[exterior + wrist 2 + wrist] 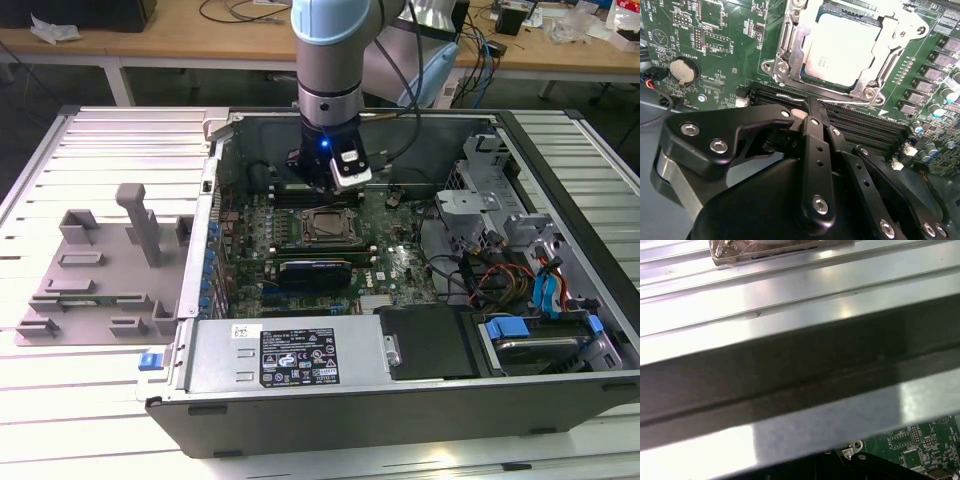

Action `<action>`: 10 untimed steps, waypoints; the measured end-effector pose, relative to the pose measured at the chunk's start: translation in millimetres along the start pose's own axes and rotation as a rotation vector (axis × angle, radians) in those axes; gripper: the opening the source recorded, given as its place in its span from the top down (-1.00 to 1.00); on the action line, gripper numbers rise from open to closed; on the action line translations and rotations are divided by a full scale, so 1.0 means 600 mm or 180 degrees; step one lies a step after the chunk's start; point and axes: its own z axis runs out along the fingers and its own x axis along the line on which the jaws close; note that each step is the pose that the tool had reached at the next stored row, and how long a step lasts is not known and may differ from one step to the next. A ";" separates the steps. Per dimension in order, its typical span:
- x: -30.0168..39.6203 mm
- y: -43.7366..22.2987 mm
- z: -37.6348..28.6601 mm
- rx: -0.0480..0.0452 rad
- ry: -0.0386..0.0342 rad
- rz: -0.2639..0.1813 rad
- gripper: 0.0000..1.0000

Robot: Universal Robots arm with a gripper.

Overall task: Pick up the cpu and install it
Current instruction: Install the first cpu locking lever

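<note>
CPU [842, 50] sits in the socket frame [790, 60] on the green motherboard [725, 45], silver-white top plate facing up, metal frame bars lying along its edges. In the second wrist view it lies at about 1 o'clock from the gripper [812, 112], near it but apart from it. The chip is not being held.

Gripper state: in the second wrist view the black fingers [815, 150] converge to a narrow tip with nothing between them, so the pincer reads as clenched and empty. The tip hangs over the dark memory slots [860, 125] just beside the socket.

In the exterior view the arm [335, 60] reaches down into the open computer case [400, 400], with the gripper [330, 185] at 12 o'clock of the socket frame [328, 228] and close above the board. A long black card [315, 270] lies at 6 o'clock of the socket. A round silver coin battery [684, 70] is seated on the board at 9 o'clock of the socket in the second wrist view. A grey plastic holder [110, 265] rests on the slatted table [60, 400], right beside the case, toward the exterior view's left.

The first wrist view takes in a dark case wall [800, 370] against the ribbed metal table surface [790, 295], with a corner of green board [920, 445].
</note>
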 end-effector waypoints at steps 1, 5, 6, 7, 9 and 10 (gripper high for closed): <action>0.001 0.000 0.000 0.0012 -0.0005 0.0009 0.79; 0.003 0.000 0.002 0.0045 -0.0022 0.0017 0.79; 0.003 0.000 0.003 0.0049 -0.0027 0.0018 0.79; 0.004 0.000 0.004 0.0054 -0.0034 0.0020 0.79; 0.005 0.000 0.005 0.0058 -0.0044 0.0023 0.79; 0.005 0.000 0.006 0.0067 -0.0051 0.0026 0.79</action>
